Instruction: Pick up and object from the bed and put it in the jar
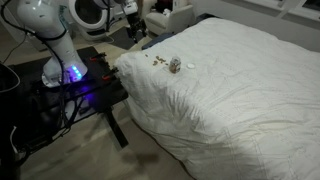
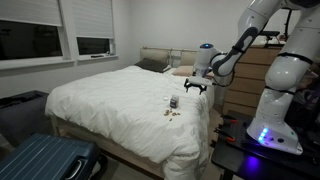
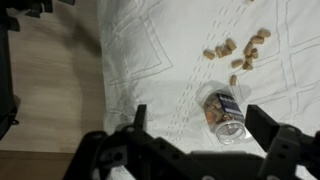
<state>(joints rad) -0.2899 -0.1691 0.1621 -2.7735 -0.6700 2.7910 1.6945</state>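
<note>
The bed (image 1: pixel 230 90) with its rumpled white duvet fills both exterior views (image 2: pixel 120 100). The jar (image 3: pixel 224 113), small and glassy with tan bits inside, stands upright on the duvet; it also shows in both exterior views (image 1: pixel 175 65) (image 2: pixel 173 102). Several small tan bits (image 3: pixel 235 52) lie scattered beside it, and show in the exterior views (image 1: pixel 156 62) (image 2: pixel 172 113). My gripper (image 3: pixel 200 135) is open and empty, hovering above the jar, fingers to either side of it in the wrist view. In an exterior view it hangs above the bed's edge (image 2: pixel 196 86).
The bed's edge and wooden floor (image 3: pixel 50 90) lie to the left in the wrist view. A blue suitcase (image 2: pixel 45 160) stands at the bed's foot. A dresser (image 2: pixel 245 75) and the robot's base (image 2: pixel 270 125) stand beside the bed.
</note>
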